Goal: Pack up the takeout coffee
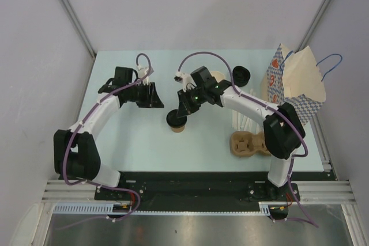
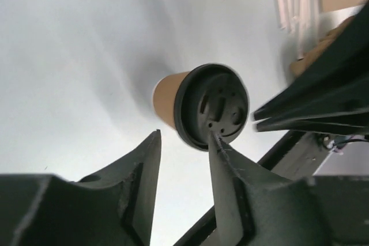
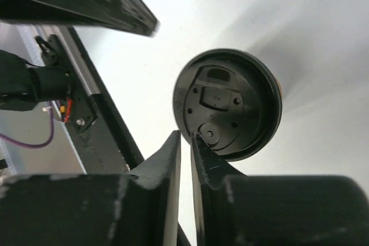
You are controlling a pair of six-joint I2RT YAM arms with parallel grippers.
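The table [image 1: 132,142] bears takeout coffee [image 1: 176,122], cup carrier [image 1: 245,144], paper bag [image 1: 294,82], black lid [image 1: 241,74].

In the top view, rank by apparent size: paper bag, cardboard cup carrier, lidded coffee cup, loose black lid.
1. paper bag
2. cardboard cup carrier, partly hidden
3. lidded coffee cup and loose black lid: look alike, unranked

No legible text anywhere, seemingly.
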